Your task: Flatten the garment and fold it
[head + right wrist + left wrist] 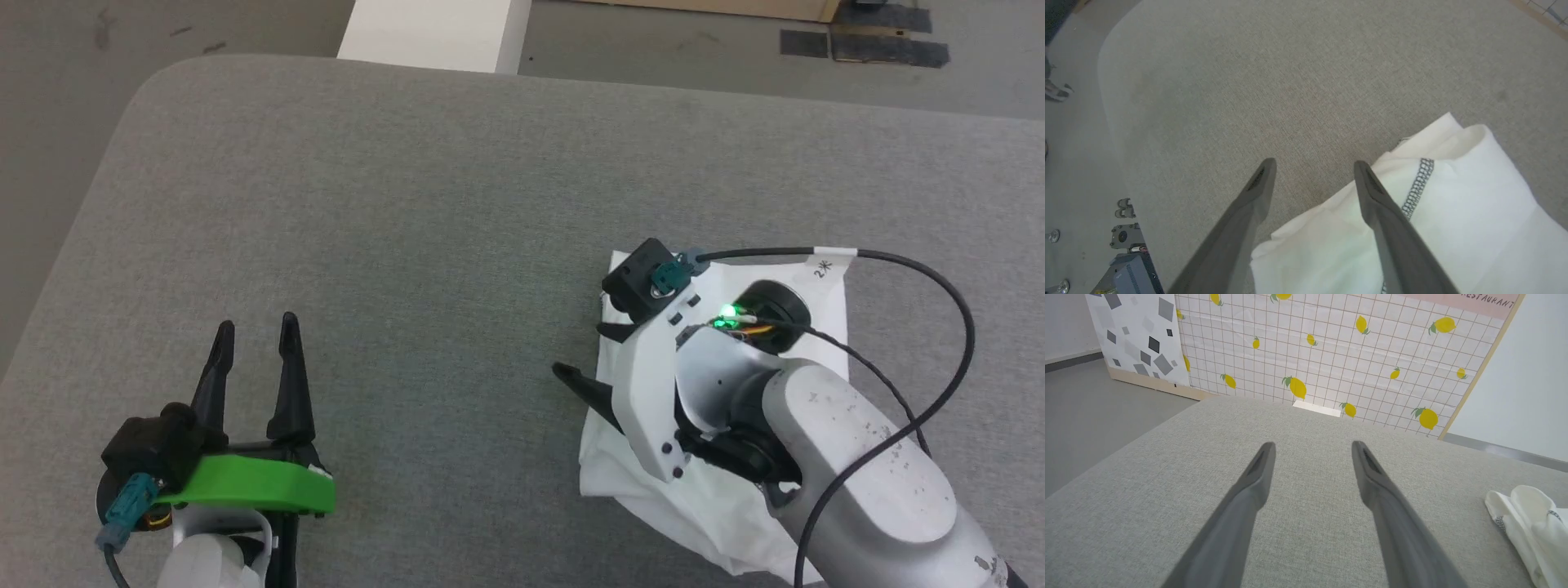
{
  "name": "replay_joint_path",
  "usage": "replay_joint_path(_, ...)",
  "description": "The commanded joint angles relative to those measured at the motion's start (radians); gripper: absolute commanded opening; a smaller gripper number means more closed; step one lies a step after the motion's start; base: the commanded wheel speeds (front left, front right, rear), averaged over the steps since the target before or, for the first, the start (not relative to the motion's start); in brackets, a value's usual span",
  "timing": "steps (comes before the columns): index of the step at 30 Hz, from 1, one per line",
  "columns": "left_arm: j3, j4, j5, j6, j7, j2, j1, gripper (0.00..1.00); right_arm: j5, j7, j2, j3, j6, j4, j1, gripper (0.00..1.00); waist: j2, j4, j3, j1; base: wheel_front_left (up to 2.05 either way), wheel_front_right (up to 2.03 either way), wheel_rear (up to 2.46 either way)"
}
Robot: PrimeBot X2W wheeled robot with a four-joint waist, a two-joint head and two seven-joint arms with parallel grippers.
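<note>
- Right gripper (1312, 165): fingers spread wide, holding nothing.
- Shirt (1453, 204): a folded white bundle lying on the grey table (408, 204), under one finger of this gripper and spreading out beyond it. The other finger hangs over bare table.
- A dark stitched seam (1419, 183) runs just beside the finger that is over the shirt.
- Left gripper (255, 322): fingers apart, empty, over bare table.
- From the left gripper, the shirt sits well off to its right, not touching it.
</note>
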State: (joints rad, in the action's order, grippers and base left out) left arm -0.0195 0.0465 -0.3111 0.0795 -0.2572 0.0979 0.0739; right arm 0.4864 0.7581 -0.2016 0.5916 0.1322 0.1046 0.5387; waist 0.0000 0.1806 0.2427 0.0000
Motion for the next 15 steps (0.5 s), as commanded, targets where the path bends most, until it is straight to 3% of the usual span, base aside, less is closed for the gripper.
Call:
replay_joint_path(1,-0.002,0.000,-0.001,0.006,-0.005,0.000,0.008,1.00,0.007,-0.018,0.001,-0.001,-0.002,-0.014,0.019,1.00,0.0000,-0.018,-0.012,0.0000,0.00,0.00,0.00)
replay_joint_path(4,-0.007,-0.003,0.000,0.005,-0.005,0.006,0.004,1.00,0.006,-0.048,-0.005,-0.034,-0.002,-0.049,0.021,1.00,0.0000,-0.041,-0.021,0.0000,0.00,0.00,0.00)
replay_joint_path(9,-0.005,-0.013,0.006,0.002,-0.005,0.007,-0.001,1.00,-0.079,-0.060,-0.049,-0.195,-0.002,-0.109,-0.039,1.00,0.0000,-0.072,-0.035,0.0000,0.00,0.00,0.00)
replay_joint_path(15,0.003,-0.020,0.013,0.001,-0.005,0.006,-0.003,1.00,-0.236,0.028,-0.052,-0.408,-0.002,-0.128,-0.196,1.00,0.0000,-0.088,-0.037,0.0000,0.00,0.00,0.00)
